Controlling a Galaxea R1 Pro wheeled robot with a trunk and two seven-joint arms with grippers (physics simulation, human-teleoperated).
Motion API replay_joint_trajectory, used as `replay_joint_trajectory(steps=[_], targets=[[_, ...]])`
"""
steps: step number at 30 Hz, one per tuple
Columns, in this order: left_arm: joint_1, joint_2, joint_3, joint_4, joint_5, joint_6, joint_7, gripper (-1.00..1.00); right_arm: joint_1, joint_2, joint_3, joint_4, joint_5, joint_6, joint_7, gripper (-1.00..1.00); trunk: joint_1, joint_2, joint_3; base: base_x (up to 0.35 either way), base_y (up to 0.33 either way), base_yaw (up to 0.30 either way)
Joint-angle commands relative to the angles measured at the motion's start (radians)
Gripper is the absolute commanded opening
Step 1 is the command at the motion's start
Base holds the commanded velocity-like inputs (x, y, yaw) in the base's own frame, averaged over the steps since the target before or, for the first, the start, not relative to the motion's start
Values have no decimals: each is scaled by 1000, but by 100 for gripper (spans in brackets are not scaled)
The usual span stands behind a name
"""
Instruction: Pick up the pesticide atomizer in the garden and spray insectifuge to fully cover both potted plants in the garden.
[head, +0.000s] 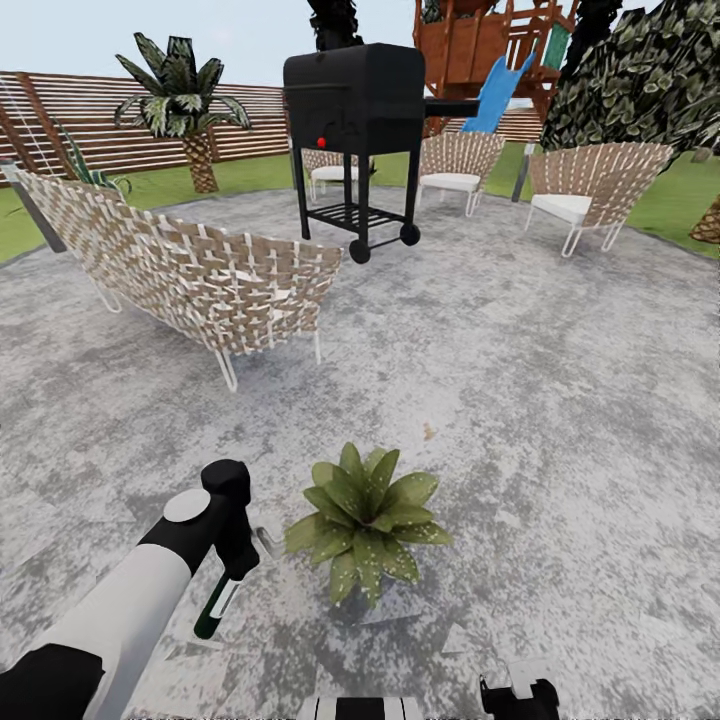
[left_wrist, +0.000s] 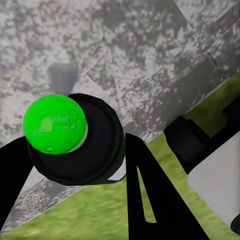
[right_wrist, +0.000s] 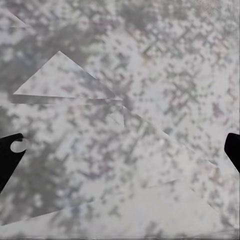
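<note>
One potted plant, a low rosette of speckled green leaves, sits on the grey stone patio of the garden, just in front of me. My left gripper is to the left of it, shut on the pesticide atomizer, whose dark green body with a white label hangs down and whose pale trigger head points toward the plant. The left wrist view looks along the atomizer end-on, with a black finger on either side of it. My right gripper is open over bare patio stone, low at the head view's bottom edge.
A woven lounge chair stands ahead to the left and a black wheeled grill behind it. Two more woven chairs are at the back right. Lawn, a slatted fence, a palm and a wooden playset ring the patio.
</note>
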Motion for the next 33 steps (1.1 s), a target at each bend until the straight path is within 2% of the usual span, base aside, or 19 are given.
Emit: replay_joint_trajectory(steps=[1,6,9,13,15,21,28,33], targets=[[0,1,-4,-1,-6,10,-9,-100,-1,0,2,1,10,-1,-9,100,0,0,-1,-30,142,-6],[-7,0,-8,-4,-8,8,-9,-100,-1,-1,1,1,10,-1,-9,100,0,0,-1,-8,42,-2],[-13,5,-10,-10,-24,5,-9,-100,-1,-4,2,2,11,-1,-9,100,0,0,-1,0,2,0],[-13,-10,-11,-11,-33,7,-9,-100,-1,-8,2,3,12,-1,-9,100,0,0,-1,0,0,0],[-13,-13,-11,-12,-34,8,-9,-100,-1,-9,2,3,12,-1,-9,100,0,0,-1,0,0,0],[7,3,-1,-8,-25,6,-9,-100,-1,-6,2,1,11,-1,-9,100,0,0,-1,35,32,0],[7,-3,-3,-8,-24,9,-9,-100,-1,-7,1,1,11,-1,-10,100,0,0,-1,229,145,0],[9,-1,-5,-8,-21,5,-9,-100,-1,-8,0,1,10,-1,-9,100,0,0,-1,42,12,0]])
